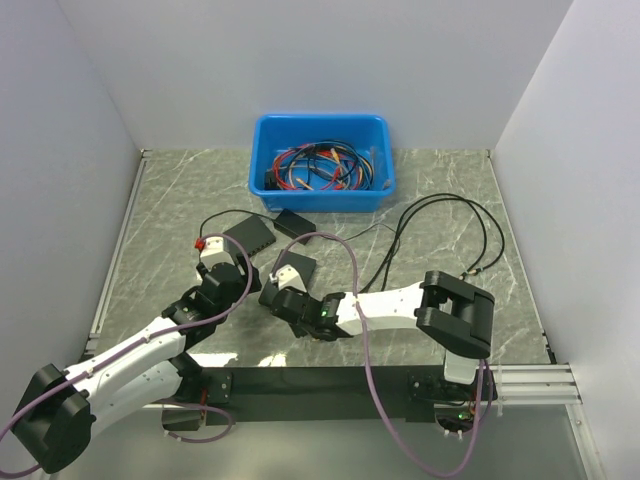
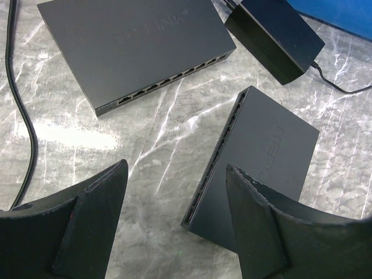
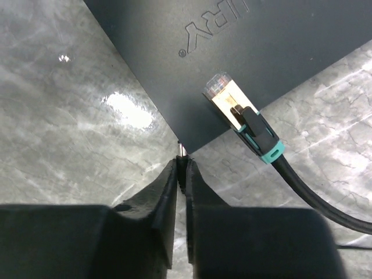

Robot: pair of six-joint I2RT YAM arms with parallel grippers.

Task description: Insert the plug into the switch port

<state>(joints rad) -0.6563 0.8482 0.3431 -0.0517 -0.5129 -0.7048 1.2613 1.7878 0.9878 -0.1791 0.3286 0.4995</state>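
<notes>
A: Where is the plug (image 3: 229, 99)?

B: Lying across the edge of the switch (image 3: 174, 52) — its tip on the dark top, its back end out over the table (image 3: 70, 116). Nothing holds it.

A: What does it look like?

B: A clear tip in a brass-coloured metal shell, then a black sleeve with a teal ring. A black cable (image 3: 314, 192) runs off to the lower right of the right wrist view.

A: And the right gripper (image 3: 182, 165)?

B: Just beside the plug, at the switch's corner. Its fingers are pressed almost together with only a slit between them, and the plug is not in it. A small silvery bit shows at the tips; I cannot tell what it is.

A: The left gripper (image 2: 174, 171)?

B: Fingers spread wide, gripping nothing, above the table between the switch and a second switch (image 2: 133, 46). In its wrist view one finger hides a corner of the nearer switch. A black adapter (image 2: 273, 38) lies just beyond.

A: Any containers?

B: One — a blue bin (image 1: 320, 200) at the far side of the table, holding a tangle of cables (image 1: 320, 168), red, blue and black.
</notes>
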